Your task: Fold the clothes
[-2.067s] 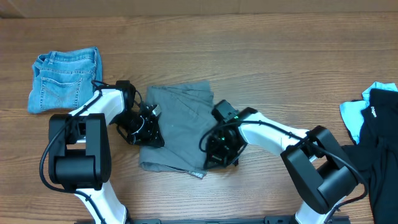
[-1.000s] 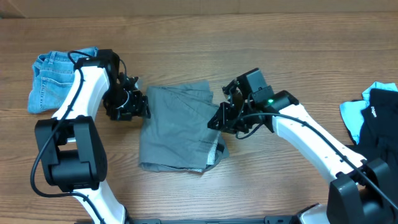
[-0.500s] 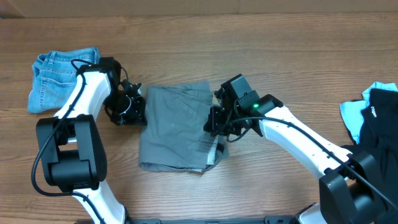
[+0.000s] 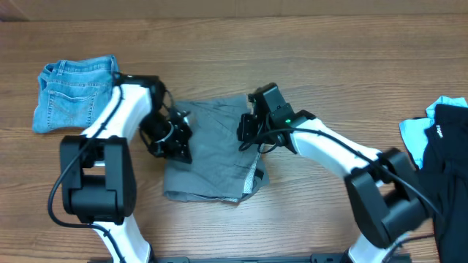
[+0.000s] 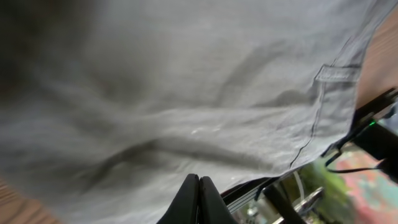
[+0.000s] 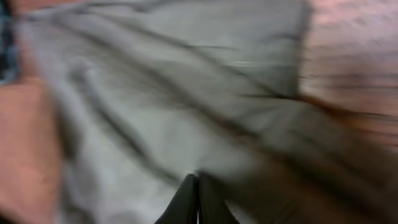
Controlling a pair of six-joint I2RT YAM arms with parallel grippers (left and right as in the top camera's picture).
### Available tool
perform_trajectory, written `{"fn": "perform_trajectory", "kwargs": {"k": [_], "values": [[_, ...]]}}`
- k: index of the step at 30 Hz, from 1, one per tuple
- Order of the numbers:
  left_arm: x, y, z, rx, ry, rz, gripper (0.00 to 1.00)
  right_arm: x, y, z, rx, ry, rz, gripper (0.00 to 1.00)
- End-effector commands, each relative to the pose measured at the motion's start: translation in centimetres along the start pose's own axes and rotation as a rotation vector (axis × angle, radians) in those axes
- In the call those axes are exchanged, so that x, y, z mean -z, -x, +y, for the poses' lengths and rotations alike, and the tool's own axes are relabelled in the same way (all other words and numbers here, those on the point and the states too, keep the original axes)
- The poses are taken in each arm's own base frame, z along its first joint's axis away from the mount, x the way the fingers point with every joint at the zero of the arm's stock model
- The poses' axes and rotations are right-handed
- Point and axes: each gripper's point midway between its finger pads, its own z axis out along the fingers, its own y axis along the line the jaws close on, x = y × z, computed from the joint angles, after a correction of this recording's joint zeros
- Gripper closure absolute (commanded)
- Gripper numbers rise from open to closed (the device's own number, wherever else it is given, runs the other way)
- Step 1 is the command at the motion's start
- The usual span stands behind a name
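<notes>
The clothes, a pair of grey shorts (image 4: pixel 212 157), lie folded into a rough rectangle at the middle of the wooden table. My left gripper (image 4: pixel 181 147) hovers above the shorts' left edge, jaws shut. The left wrist view shows its fingertips (image 5: pixel 199 186) pressed together over wrinkled grey fabric (image 5: pixel 186 93) with a pocket seam. My right gripper (image 4: pixel 246 137) sits at the shorts' upper right edge, also shut. In the blurred right wrist view its gripper (image 6: pixel 198 186) stands closed above the grey cloth (image 6: pixel 155 93). I see no fabric pinched in either.
Blue denim shorts (image 4: pixel 77 91) lie at the far left. Black and light-blue garments (image 4: pixel 439 146) are piled at the right edge. The shorts' lower right corner (image 4: pixel 252 183) is turned up slightly.
My left gripper has risen slightly above the shorts' left edge and closed. The right gripper has moved up along the shorts' right edge.
</notes>
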Motion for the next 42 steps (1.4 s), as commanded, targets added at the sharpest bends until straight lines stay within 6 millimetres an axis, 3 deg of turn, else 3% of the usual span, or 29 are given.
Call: {"fn": "perform_trajectory", "kwargs": {"k": [1,6,8,12,15,19,22,24,26,29,31,34,35,37,38,42], "values": [[-2.1,-1.1,0.3,0.043,0.05,0.048,0.96,-1.6,0.1,-3.2,-0.124,-0.067,0.017,0.96],[-5.9,-1.3,2.5,0.183,0.085,0.019,0.96,-1.2,-2.6,-8.0,-0.411,-0.221,0.125,0.96],[-7.2,-0.8,3.9,0.225,0.121,-0.026,0.96,-0.7,-4.0,-8.6,-0.469,-0.257,0.175,0.96],[-7.9,3.1,6.0,0.232,0.178,-0.218,0.96,0.3,-6.7,-9.1,-0.514,-0.331,0.262,0.96],[-5.8,8.3,6.0,0.176,0.189,-0.425,0.96,1.3,-7.8,-9.0,-0.521,-0.361,0.294,0.96],[-0.9,13.7,3.2,0.091,0.131,-0.612,0.96,3.0,-7.9,-7.8,-0.507,-0.352,0.288,0.96],[4.0,16.5,0.7,0.041,0.121,-0.707,0.96,4.4,-7.0,-6.0,-0.445,-0.296,0.245,0.96],[7.2,17.3,-1.1,-0.009,0.121,-0.736,0.93,5.5,-5.8,-4.5,-0.352,-0.238,0.2,0.96],[9.6,17.0,-2.4,-0.029,0.132,-0.724,0.87,6.4,-4.6,-3.0,-0.246,-0.169,0.156,0.96],[11.8,14.7,-3.6,-0.024,0.156,-0.647,0.68,7.3,-3.4,-1.1,-0.118,-0.084,0.111,0.96],[12.2,12.8,-3.7,0.013,0.16,-0.58,0.57,7.2,-3.1,0.0,-0.046,-0.021,0.114,0.96],[11.3,9.9,-3.5,0.07,0.16,-0.463,0.54,6.7,-2.8,0.4,-0.005,0.01,0.104,0.96],[10.9,8.8,-3.3,0.091,0.162,-0.416,0.59,6.4,-2.6,0.4,-0.004,0.012,0.102,0.96],[9.7,6.9,-2.9,0.123,0.167,-0.329,0.82,5.4,-2.5,0.1,-0.006,0.009,0.106,0.96],[9.0,6.1,-2.8,0.125,0.171,-0.289,0.87,4.8,-2.5,-0.2,-0.01,0.004,0.113,0.96],[5.7,4.9,-1.6,0.135,0.179,-0.205,0.94,2.4,-2.8,-2.0,-0.064,-0.042,0.146,0.96]]}}
